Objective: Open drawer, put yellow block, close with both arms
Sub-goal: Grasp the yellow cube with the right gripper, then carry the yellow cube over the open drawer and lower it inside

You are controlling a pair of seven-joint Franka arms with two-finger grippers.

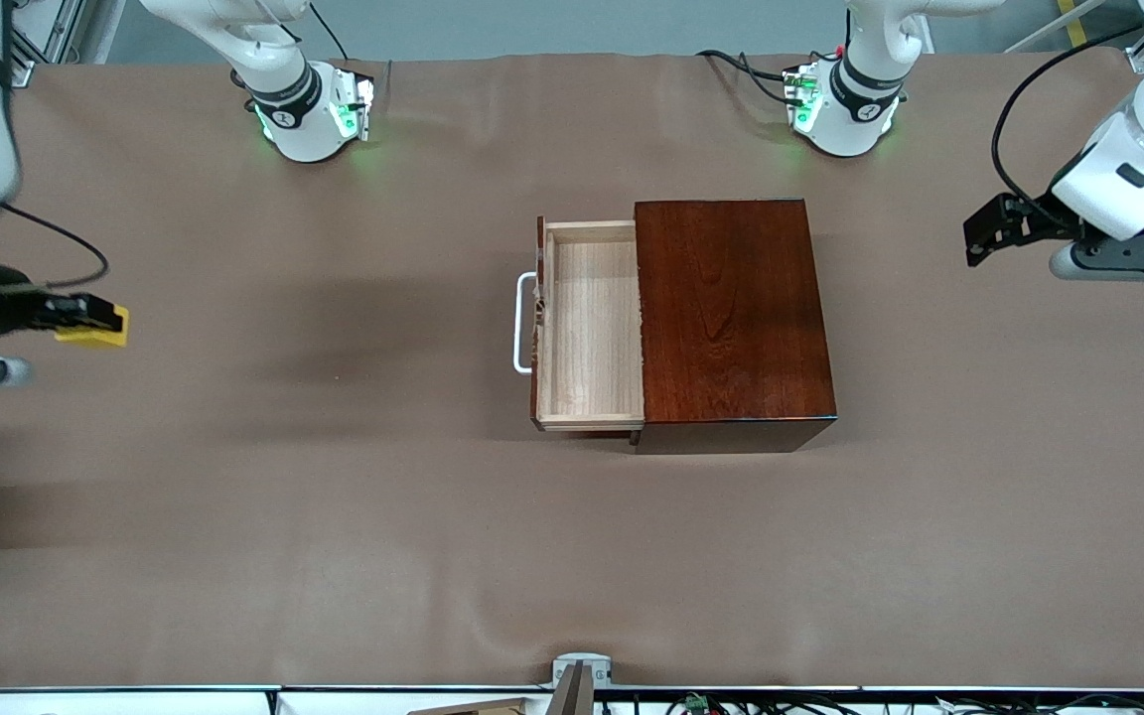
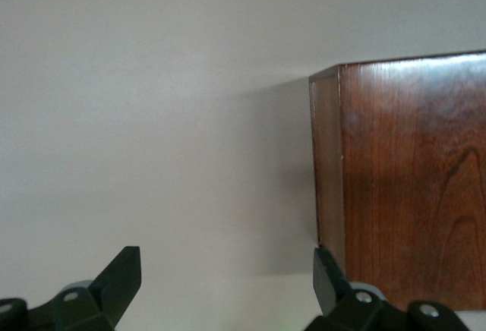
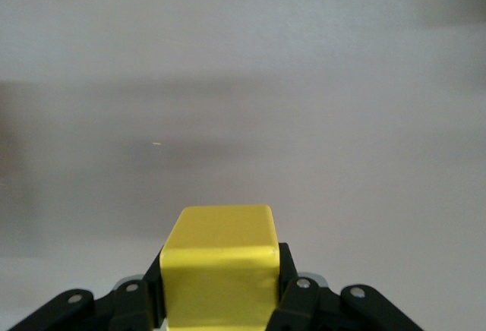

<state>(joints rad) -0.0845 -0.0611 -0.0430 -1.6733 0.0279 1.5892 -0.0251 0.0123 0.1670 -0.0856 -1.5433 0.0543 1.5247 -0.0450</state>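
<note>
Tabletop; right claw point(image 3: 220, 285) around yellow block point(image 3: 219, 274)

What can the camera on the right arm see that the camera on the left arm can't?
Only the right wrist view shows the yellow block, clamped in the shut right end effector. Only the left wrist view shows the dark wooden box, beside the open, empty left end effector. Both show bare tabletop, and neither shows the open drawer.

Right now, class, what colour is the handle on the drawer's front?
White: the handle on the open drawer shows best in the front view.
</note>
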